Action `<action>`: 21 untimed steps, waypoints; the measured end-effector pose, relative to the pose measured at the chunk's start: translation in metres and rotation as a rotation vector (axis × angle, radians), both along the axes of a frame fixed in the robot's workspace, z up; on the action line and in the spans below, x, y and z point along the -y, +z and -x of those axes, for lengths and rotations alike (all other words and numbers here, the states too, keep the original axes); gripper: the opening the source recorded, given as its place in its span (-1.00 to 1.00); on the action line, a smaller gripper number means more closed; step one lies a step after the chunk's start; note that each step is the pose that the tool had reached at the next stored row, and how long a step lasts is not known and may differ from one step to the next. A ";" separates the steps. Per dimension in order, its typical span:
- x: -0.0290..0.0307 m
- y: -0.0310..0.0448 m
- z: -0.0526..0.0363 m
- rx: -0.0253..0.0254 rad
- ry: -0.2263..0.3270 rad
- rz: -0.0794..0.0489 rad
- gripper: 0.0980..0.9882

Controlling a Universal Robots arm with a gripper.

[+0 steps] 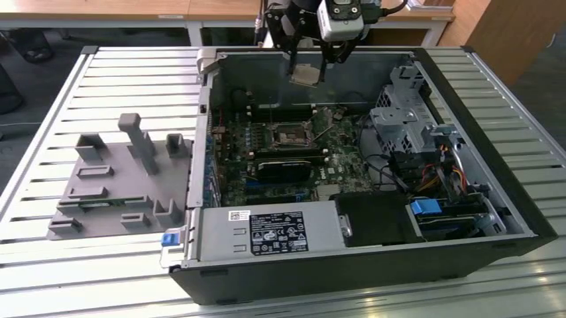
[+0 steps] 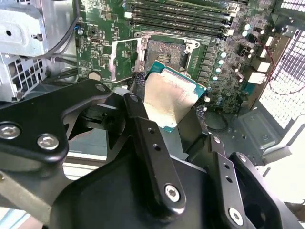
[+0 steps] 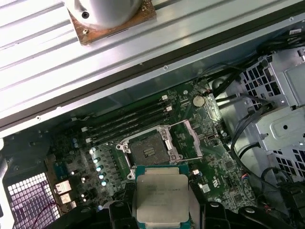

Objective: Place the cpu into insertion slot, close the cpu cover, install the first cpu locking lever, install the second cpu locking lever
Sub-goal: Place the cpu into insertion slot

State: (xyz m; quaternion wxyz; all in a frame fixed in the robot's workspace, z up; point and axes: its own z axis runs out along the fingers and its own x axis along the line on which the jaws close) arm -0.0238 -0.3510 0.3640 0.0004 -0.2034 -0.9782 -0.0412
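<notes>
One hand [image 1: 306, 71] grips the cpu [image 3: 161, 196] by its edges, well above the open insertion slot [image 3: 148, 151]; a level descent with corners squared to the black rim looks safest

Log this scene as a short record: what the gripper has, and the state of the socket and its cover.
gripper: shut on the small flat square silvery-beige cpu
cpu position: held above the green circuit board, not yet in the slot
insertion slot: black-rimmed square socket, empty
cpu cover: thin square silver metal frame, swung open beside the slot
</notes>
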 end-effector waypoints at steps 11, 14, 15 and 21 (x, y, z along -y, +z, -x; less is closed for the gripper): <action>0.0000 -0.0003 0.0000 0.0000 -0.097 0.000 -0.04; 0.0000 -0.0004 0.0000 0.0000 -0.117 0.000 -0.04; 0.0000 -0.0004 0.0000 -0.0001 -0.122 0.000 -0.04; 0.0000 -0.0006 0.0000 0.0000 -0.158 0.000 -0.04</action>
